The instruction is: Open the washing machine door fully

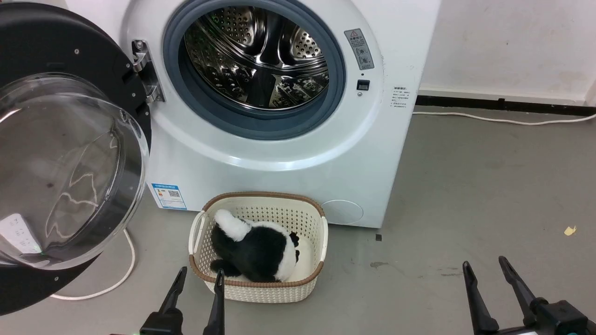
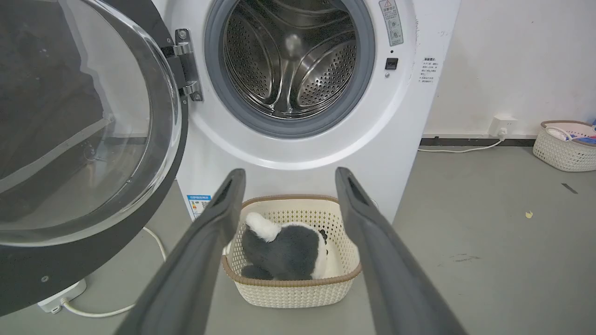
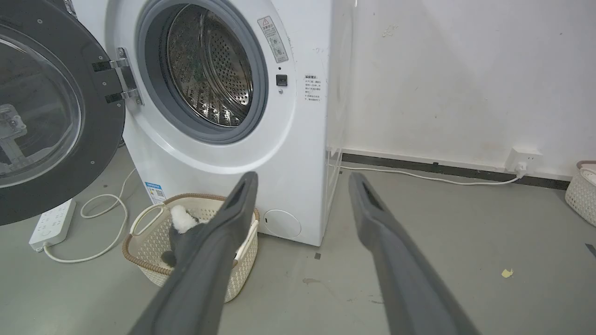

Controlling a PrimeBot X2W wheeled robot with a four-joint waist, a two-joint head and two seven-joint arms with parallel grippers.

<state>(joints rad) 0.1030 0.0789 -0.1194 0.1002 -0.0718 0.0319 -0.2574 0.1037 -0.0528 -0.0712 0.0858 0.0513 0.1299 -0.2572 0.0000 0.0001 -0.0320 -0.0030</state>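
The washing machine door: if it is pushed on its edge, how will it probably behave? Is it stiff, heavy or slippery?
The washing machine door would probably swing stiffly around its metal hinge rather than bend or drop. Its thick black rim and bulging glass suggest that it is fairly heavy. The glossy glass looks slippery, so a push there may slide off.

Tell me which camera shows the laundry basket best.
Head view: nearly the whole basket shows, plush toy inside. Left wrist view: the left gripper hides its sides. Right wrist view: the right gripper covers its right part.
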